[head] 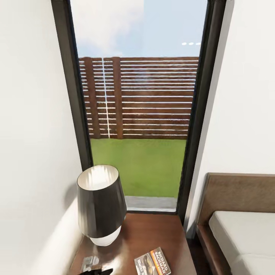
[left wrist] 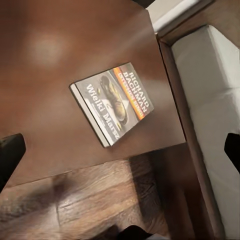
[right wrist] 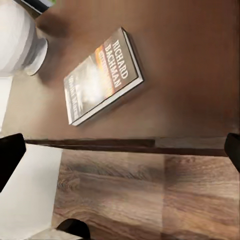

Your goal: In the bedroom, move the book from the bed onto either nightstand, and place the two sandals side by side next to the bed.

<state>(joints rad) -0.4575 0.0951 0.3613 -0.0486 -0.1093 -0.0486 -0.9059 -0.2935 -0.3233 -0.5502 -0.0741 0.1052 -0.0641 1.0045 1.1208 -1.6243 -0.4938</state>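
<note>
A: Left gripper (left wrist: 120, 145) and right gripper (right wrist: 120, 145)?
B: Both spread wide, holding nothing.
A: Left to right?
B: Lamp (head: 101, 204), then the book (head: 152, 261) flat on the nightstand (head: 152, 233), then the bed (head: 244, 233).
A: Progress?
B: Book looks done; sandals remain.

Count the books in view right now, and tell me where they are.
1. The book lies flat on the nightstand, between the lamp and the bed. Both wrist views look down at it. Other books could lie outside these views.
</note>
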